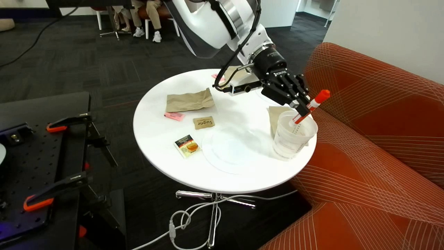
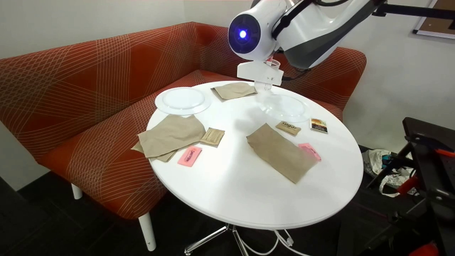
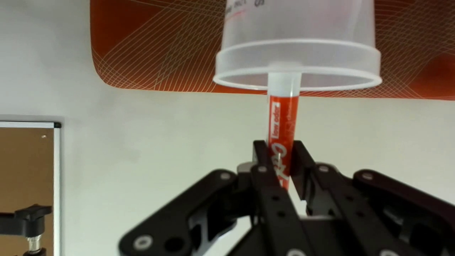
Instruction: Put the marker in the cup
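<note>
Wrist view alone spelling "low odor" on red Expo marker [image 3: 283,121], pincer [image 3: 279,153] closed around it, tip inside translucent cup [image 3: 302,33]

Marker [image 1: 314,104]: slim, red with whitish sections, held slanted; white end inside mouth of cup [image 1: 290,139], red end above rim. Cup off-white, translucent, tapered, print on wall, standing upright near edge of surface [image 1: 229,113].

Reads "Sugar" on a brown packet [image 1: 204,122], left of centre in an exterior view. Spells "low odor" and, partly covered, "Expo" on the marker [image 3: 283,119].
</note>
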Motion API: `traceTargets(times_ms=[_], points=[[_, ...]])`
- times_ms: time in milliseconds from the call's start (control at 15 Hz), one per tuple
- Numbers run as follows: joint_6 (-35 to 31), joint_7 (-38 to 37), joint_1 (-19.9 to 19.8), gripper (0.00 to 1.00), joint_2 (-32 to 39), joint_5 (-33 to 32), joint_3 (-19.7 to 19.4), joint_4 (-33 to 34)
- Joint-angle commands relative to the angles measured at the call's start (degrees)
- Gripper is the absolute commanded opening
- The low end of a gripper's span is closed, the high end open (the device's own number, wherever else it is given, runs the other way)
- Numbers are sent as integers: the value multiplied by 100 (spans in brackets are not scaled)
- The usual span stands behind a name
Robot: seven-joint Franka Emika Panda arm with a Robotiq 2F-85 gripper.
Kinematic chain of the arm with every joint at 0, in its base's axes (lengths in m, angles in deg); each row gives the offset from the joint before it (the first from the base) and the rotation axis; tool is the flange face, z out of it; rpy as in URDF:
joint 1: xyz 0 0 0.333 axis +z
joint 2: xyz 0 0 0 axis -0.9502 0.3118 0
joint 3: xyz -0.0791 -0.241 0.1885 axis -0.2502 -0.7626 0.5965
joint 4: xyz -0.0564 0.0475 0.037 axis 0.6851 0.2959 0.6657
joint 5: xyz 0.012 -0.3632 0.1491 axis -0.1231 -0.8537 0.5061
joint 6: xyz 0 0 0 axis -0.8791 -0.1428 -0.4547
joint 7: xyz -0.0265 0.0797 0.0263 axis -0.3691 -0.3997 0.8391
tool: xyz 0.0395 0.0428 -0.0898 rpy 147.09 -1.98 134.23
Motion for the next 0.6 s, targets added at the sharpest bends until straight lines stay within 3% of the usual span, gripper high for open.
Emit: traceTargets(times_ms=[0, 67, 133, 267, 533], points=[[89, 385, -111, 5, 118, 276, 131, 269], [69, 475, -122, 20, 123, 341, 142, 294], [82, 505, -115, 45, 132, 390, 135, 318], [70, 573, -111, 50, 133, 470, 116, 347], [49, 584, -104, 80, 100, 511, 94, 372]])
